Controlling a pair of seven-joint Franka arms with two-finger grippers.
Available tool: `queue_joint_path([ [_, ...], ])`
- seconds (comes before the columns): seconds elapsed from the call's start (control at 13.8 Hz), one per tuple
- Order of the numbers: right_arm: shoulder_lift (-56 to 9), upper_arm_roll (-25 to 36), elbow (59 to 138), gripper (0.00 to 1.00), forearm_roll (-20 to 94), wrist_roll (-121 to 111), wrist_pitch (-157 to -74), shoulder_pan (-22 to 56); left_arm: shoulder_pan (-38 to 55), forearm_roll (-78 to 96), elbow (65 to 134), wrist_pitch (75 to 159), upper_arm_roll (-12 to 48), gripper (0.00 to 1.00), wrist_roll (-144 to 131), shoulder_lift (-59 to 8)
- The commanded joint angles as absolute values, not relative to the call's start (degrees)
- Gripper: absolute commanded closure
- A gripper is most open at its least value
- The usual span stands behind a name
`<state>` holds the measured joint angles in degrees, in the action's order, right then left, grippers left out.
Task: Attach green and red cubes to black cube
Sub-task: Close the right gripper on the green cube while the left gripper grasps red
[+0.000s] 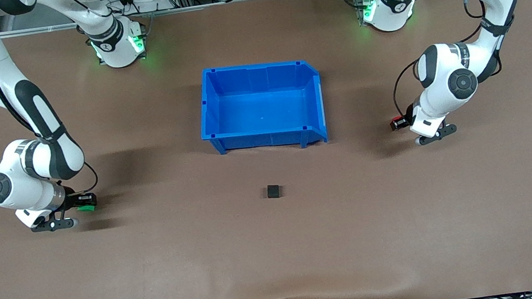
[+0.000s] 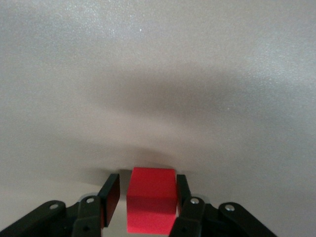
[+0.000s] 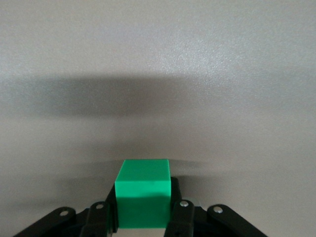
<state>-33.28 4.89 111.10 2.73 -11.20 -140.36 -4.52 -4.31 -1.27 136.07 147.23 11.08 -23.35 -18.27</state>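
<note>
The black cube (image 1: 273, 191) lies alone on the brown table, nearer the front camera than the blue bin. Toward the left arm's end of the table, my left gripper (image 1: 399, 123) is low at the table around the red cube (image 2: 152, 197). One finger (image 2: 183, 190) touches the cube and the other finger (image 2: 109, 197) stands a small gap off it, so the jaws are open. At the right arm's end, my right gripper (image 1: 83, 204) is also low, shut on the green cube (image 3: 143, 190), with both fingers flush against its sides.
A blue plastic bin (image 1: 210, 105) stands at the table's middle, between the two arms, and nothing shows inside it. The brown table is smooth and flat near the front edge.
</note>
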Motion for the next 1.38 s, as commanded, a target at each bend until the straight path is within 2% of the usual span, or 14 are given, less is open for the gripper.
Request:
queue_joint_path([
  [0.0,-33.8,4.7,109.2,1.00,3.6,-11.8,-139.6,-4.6,-4.7,-2.6,135.5,148.5,11.4,0.45,-25.1,-19.3],
  [0.51,-33.5,4.7,107.3,1.00,3.3,-19.3,-139.4,-3.9,-4.2,-2.6,134.7,148.9,11.4,0.49,-26.4,-20.1],
  [0.65,-33.4,4.7,107.3,1.00,3.3,-22.0,-139.4,-4.0,-4.2,-2.6,134.7,148.9,11.4,0.61,-26.4,-20.2],
  [0.87,-33.2,4.7,107.2,1.00,3.3,-26.2,-139.4,-3.9,-4.1,-2.6,134.6,148.9,11.4,0.94,-26.4,-20.1],
  [0.94,-33.0,4.7,107.2,1.00,3.3,-28.3,-139.4,-3.9,-4.1,-2.6,134.6,148.9,11.4,1.00,-26.4,-20.0],
  [1.31,-32.7,4.7,106.2,1.00,3.3,-43.0,-139.4,-3.9,-4.2,-2.6,133.9,148.3,12.0,1.00,-31.4,-17.3],
])
